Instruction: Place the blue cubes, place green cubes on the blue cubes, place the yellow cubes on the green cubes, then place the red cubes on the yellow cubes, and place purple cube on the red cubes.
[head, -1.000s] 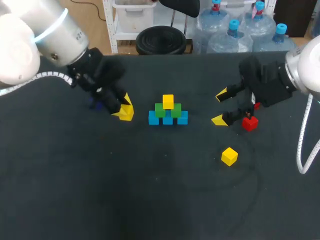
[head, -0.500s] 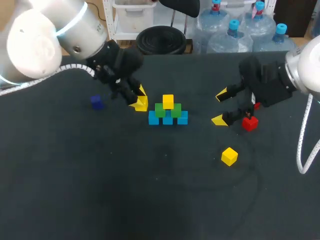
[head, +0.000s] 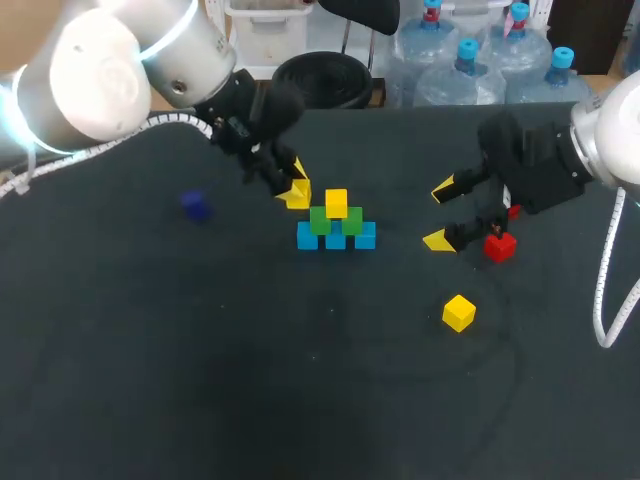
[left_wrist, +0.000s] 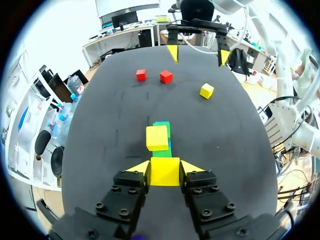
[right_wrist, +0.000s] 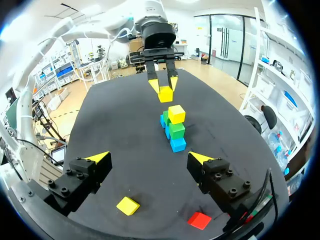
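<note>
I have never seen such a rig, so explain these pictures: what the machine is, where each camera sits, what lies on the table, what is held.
Two robot arms work at a black table, each ending in two yellow-tipped fingers. One picture looks down from above and behind; the two round ones come from cameras on the wrists. In the middle stands a pyramid: three blue cubes, two green cubes on them, one yellow cube on top. The left arm's fingers are shut on a second yellow cube near the pyramid. The right arm's fingers are open; two red cubes and a loose yellow cube lie near them. A purple cube lies apart.
</note>
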